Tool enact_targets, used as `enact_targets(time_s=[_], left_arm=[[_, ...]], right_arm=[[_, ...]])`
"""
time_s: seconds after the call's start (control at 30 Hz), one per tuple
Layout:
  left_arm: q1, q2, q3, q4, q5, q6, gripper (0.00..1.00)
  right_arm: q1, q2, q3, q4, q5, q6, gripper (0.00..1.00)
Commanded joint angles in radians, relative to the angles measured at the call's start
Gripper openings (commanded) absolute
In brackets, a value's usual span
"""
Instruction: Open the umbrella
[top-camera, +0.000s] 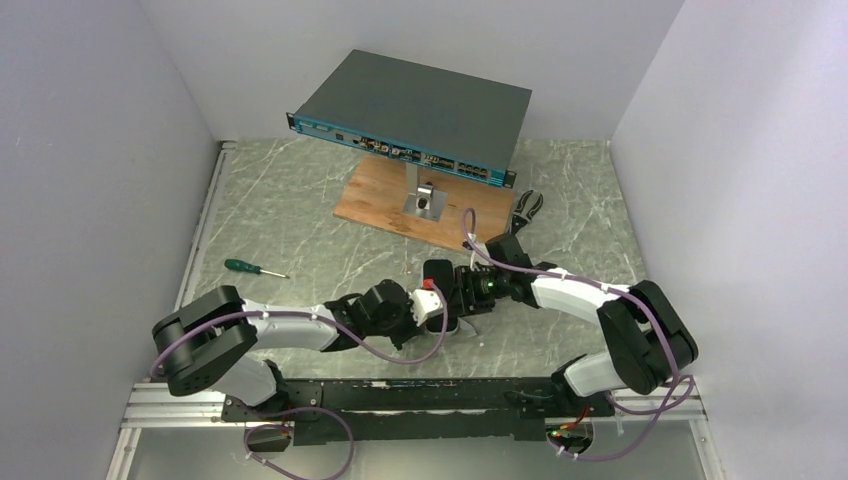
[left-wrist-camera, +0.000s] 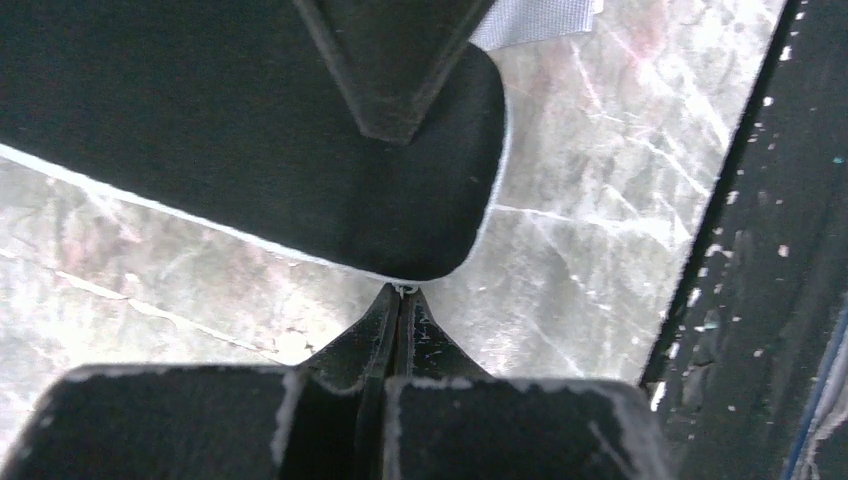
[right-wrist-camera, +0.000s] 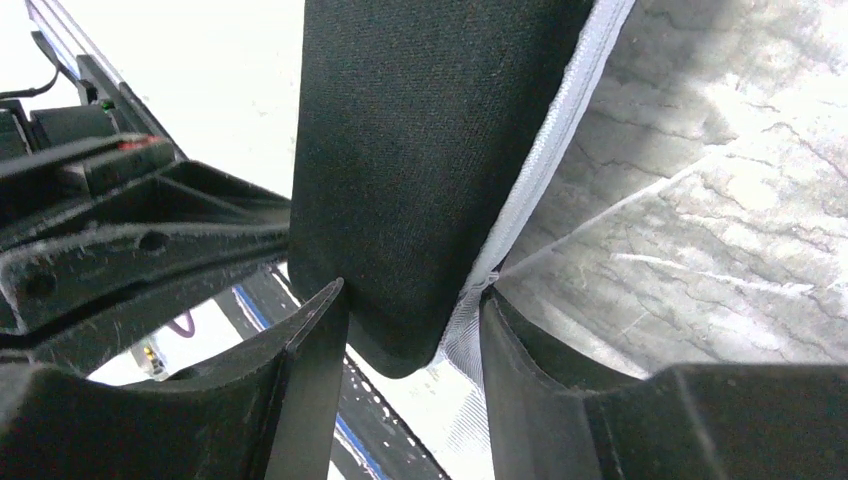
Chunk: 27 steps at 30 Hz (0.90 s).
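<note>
Only the umbrella's dark oval case (left-wrist-camera: 250, 150) shows; canopy, shaft and handle are out of view. In the left wrist view it hangs over the marble table, white zipper tape along its edge. My left gripper (left-wrist-camera: 404, 292) is shut, its tips pinching a small white zipper pull at the case's lower rim. The right wrist view has the case (right-wrist-camera: 410, 170) standing between my right gripper's (right-wrist-camera: 410, 300) fingers, which press on both its sides. From the top view, the left gripper (top-camera: 440, 308) and right gripper (top-camera: 452, 288) meet at the table's near middle, the case showing between them.
A grey-teal network switch (top-camera: 415, 105) stands on a post over a wooden board (top-camera: 375, 200) at the back. A green-handled screwdriver (top-camera: 250, 268) lies to the left, and a black-handled tool (top-camera: 525, 208) to the right of the board. Walls close three sides.
</note>
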Motion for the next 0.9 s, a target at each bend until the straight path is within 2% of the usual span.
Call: enact_targets(time_s=[0.0, 0.27, 0.43, 0.6, 0.7, 0.87], left_arm=[[0.080, -0.027, 0.018, 0.054, -0.004, 0.078, 0.00], [0.204, 0.036, 0.065, 0.097, 0.088, 0.195, 0.00], [0.233, 0.079, 0.116, 0.126, 0.110, 0.260, 0.00], [0.243, 0.097, 0.123, 0.117, 0.098, 0.237, 0.00], [0.251, 0.098, 0.093, 0.116, 0.006, 0.189, 0.00], [0.324, 0.096, 0.069, 0.140, -0.007, 0.172, 0.00]], right_arm=[[-0.002, 0.027, -0.016, -0.030, 0.069, -0.120, 0.00], [0.000, 0.035, -0.018, -0.037, 0.027, -0.173, 0.00], [0.007, 0.049, 0.005, -0.045, -0.020, -0.199, 0.00], [0.001, 0.053, 0.047, -0.073, -0.047, -0.226, 0.00], [0.003, 0.079, 0.079, -0.133, -0.084, -0.294, 0.00], [0.011, 0.137, 0.105, -0.176, -0.121, -0.344, 0.00]])
